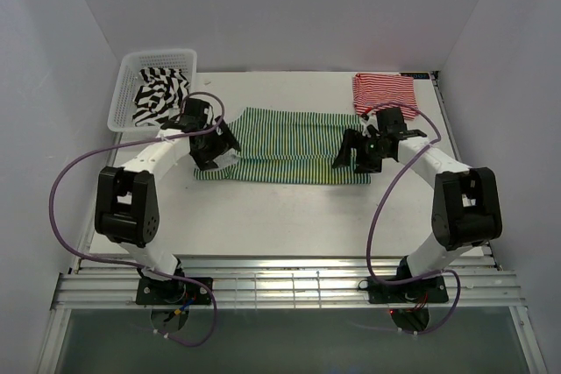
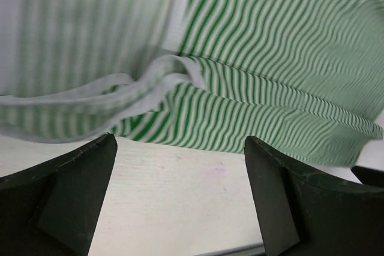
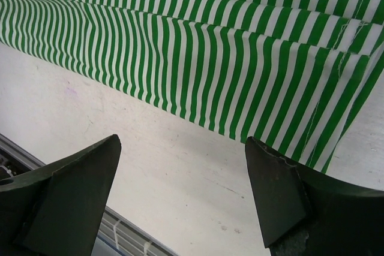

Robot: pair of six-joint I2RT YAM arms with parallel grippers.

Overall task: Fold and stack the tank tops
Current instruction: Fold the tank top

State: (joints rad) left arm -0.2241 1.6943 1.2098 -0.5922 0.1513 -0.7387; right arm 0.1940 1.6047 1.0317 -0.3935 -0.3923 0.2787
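centrally, the green-and-white thin-striped fabric tank top (image 1: 280, 146) lies folded flat, with bare white table (image 1: 289, 216) along its near edge. left gripper (image 2: 180, 142) at its left end and right gripper (image 3: 183, 141) at its right end both gape wide, holding nothing. red-and-white striped top (image 1: 383, 92) lies far right, black-and-white striped top (image 1: 159, 94) in the white plastic mesh basket (image 1: 131, 67).

Far half: green-and-white tank top (image 3: 240, 58), folded in layers, near edge running diag. down to the right. Bare white bench (image 3: 180, 196) nearer. Right pincer (image 3: 182, 142) spread wide, nothing btwn its fingers. Ribbed rail (image 3: 129, 238) at near-left corner.
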